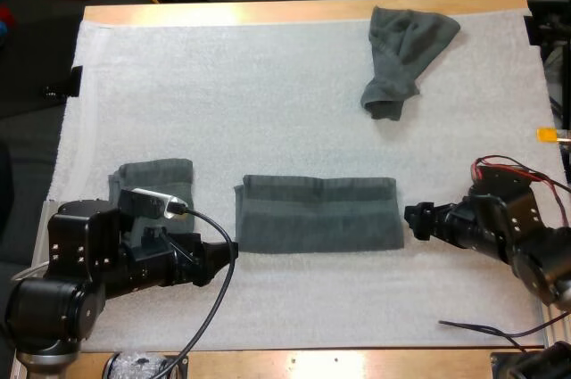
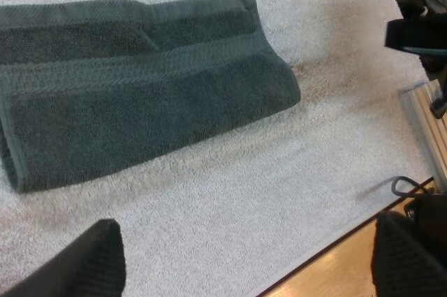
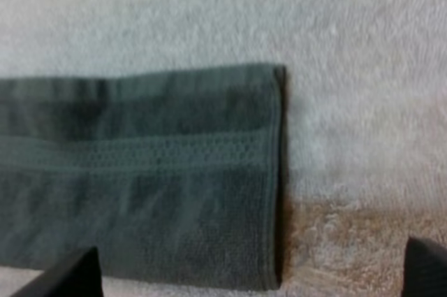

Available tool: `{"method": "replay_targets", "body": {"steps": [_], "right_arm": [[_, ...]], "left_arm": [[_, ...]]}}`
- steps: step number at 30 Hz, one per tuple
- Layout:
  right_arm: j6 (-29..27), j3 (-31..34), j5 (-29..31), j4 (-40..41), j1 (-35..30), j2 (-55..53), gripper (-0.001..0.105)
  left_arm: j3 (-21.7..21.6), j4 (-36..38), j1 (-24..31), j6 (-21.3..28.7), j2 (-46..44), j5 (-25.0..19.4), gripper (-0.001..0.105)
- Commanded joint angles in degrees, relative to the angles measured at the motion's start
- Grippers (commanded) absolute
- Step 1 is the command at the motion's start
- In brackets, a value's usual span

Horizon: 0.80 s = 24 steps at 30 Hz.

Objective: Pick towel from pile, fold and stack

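Observation:
A dark grey-green towel (image 1: 317,214), folded into a long flat strip, lies in the middle of the white mat. My left gripper (image 1: 220,257) stands open just short of its left end, over bare mat near the front; the left wrist view has the towel (image 2: 140,87) ahead of the spread fingers (image 2: 77,262). My right gripper (image 1: 413,219) is open close to the towel's right end, whose edge (image 3: 276,171) lies between its fingertips (image 3: 63,276). A smaller folded towel (image 1: 153,176) sits at the left, partly hidden by my left arm. A crumpled towel (image 1: 406,49) lies at the far right.
The wooden table edge (image 2: 335,262) runs close under my left gripper. The other arm's gripper (image 2: 412,35) appears beyond the folded towel's end in the left wrist view. Bare mat (image 1: 223,85) stretches across the far left half.

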Motion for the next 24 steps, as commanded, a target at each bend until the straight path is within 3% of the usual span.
{"method": "replay_targets", "body": {"steps": [1,5,16,24], "right_arm": [[-0.9,-0.4,-0.8,0.0,-1.1,0.9,0.082],[-1.5,-0.4,-5.3,-1.0,-5.8,3.3,0.082],[-8.6,-0.4,-26.0,-5.5,-21.3,12.5,0.082],[-9.5,-0.4,-39.6,-12.5,-23.6,22.9,0.082]], "left_arm": [[-0.5,0.1,0.1,0.4,-0.1,0.0,0.071],[-0.5,0.1,0.1,0.4,-0.1,0.2,0.071],[-0.5,0.2,0.1,0.4,-0.1,0.2,0.071],[-0.5,0.2,0.1,0.4,-0.1,0.2,0.071]]}}
